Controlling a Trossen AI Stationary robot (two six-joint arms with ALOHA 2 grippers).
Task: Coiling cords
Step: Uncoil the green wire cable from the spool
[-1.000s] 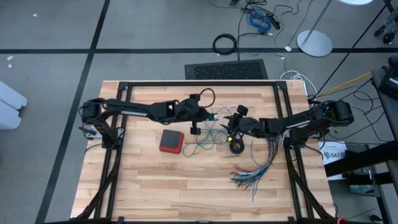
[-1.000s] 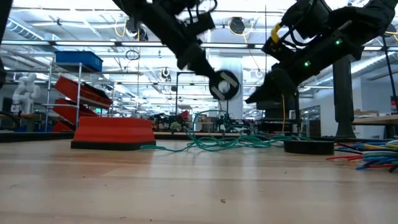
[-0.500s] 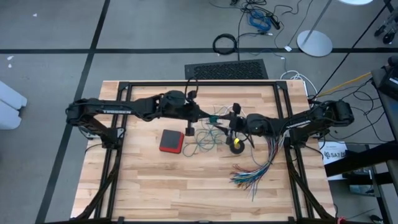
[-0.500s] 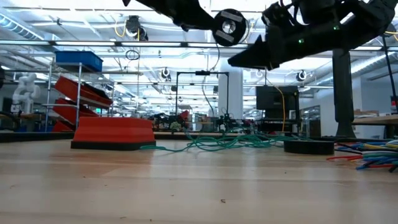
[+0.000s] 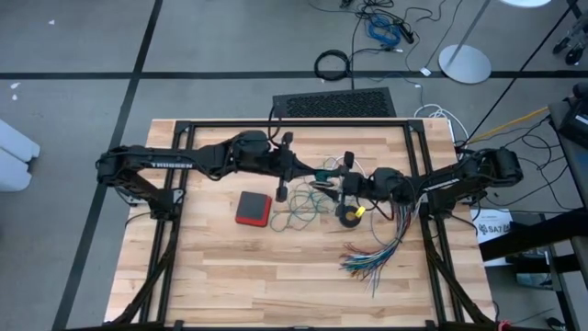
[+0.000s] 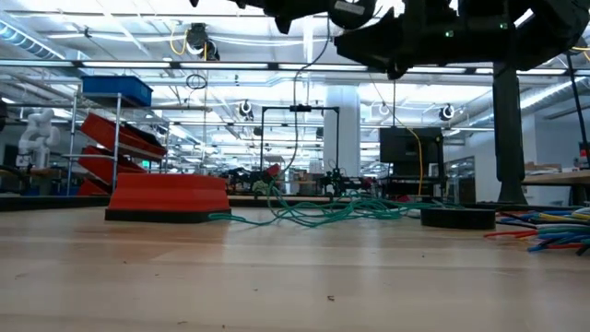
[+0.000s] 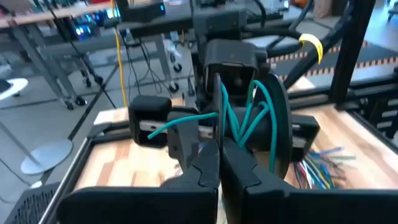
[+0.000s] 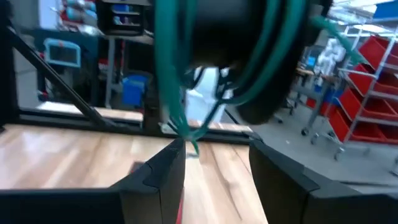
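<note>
My left fingers (image 7: 219, 163) are pinched shut on the rim of a black spool of teal-green cord (image 7: 247, 118), held high over the middle of the worktop (image 5: 211, 276). The cord is looped round the spool — this looks like the winding step. My right fingers (image 8: 211, 168) stand part open with the teal strands hanging just beyond them, nothing gripped. The rest of the cord trails in a loose tangle on the boards beside the red block (image 5: 254, 209). Next I'd carry another turn round — keeping tension without snagging.
</note>
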